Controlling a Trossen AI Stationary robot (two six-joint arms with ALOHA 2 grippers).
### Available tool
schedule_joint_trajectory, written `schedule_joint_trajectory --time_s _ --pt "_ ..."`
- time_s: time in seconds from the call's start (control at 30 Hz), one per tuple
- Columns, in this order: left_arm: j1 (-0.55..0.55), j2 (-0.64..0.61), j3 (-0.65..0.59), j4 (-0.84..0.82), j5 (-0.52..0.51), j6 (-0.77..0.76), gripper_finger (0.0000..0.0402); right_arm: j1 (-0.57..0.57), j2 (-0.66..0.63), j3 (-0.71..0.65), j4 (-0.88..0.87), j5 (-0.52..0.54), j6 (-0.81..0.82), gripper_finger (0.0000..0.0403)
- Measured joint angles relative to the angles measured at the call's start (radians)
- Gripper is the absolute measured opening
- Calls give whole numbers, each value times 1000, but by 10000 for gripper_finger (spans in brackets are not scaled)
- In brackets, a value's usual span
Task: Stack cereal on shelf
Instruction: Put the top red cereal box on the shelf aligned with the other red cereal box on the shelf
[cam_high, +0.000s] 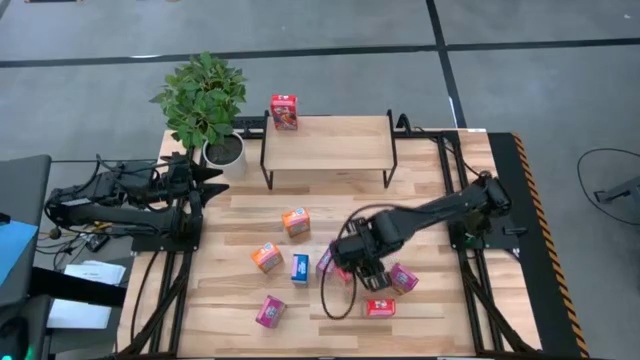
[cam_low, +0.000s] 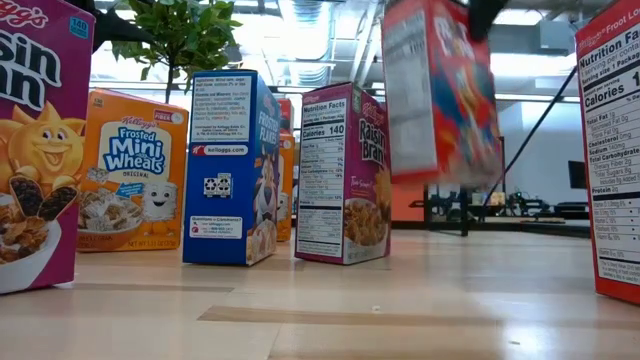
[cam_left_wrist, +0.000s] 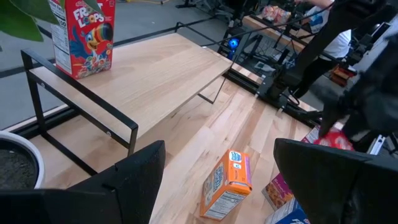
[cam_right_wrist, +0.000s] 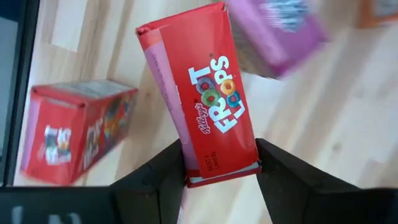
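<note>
A: Right gripper (cam_right_wrist: 221, 165) fingers clamp only the end of the red Froot Loops box (cam_right_wrist: 202, 93), lifted above the desk (cam_high: 440, 300).

B: It might pivot loose before the shelf (cam_high: 328, 143). Left gripper (cam_high: 212, 180) waits open.

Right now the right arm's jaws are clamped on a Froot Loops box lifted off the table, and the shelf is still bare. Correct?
Not quite. The shelf is not bare: one Froot Loops box already stands at its far left corner, as the high view shows. The rest holds: the right gripper has its jaws clamped on another red Froot Loops box, lifted off the table.
</note>
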Motion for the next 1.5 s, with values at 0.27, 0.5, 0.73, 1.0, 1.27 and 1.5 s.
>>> schedule_joint_trajectory --time_s 0.27,0.5,0.73,1.0,1.27,1.5 --pt "0 0 0 0 0 0 290 -174 0 287 -202 88 -84 197" --pt "0 0 0 0 1 1 290 -363 -2 469 -186 161 -96 196" --pt "0 0 0 0 -1 17 290 -508 2 489 78 210 -196 195" --pt "0 0 0 -1 -2 22 290 -617 103 511 218 198 -238 196" --pt "0 0 0 -22 -1 22 290 -648 228 581 166 179 -295 197" --pt "0 0 0 -19 0 6 290 -644 242 585 196 161 -297 197"
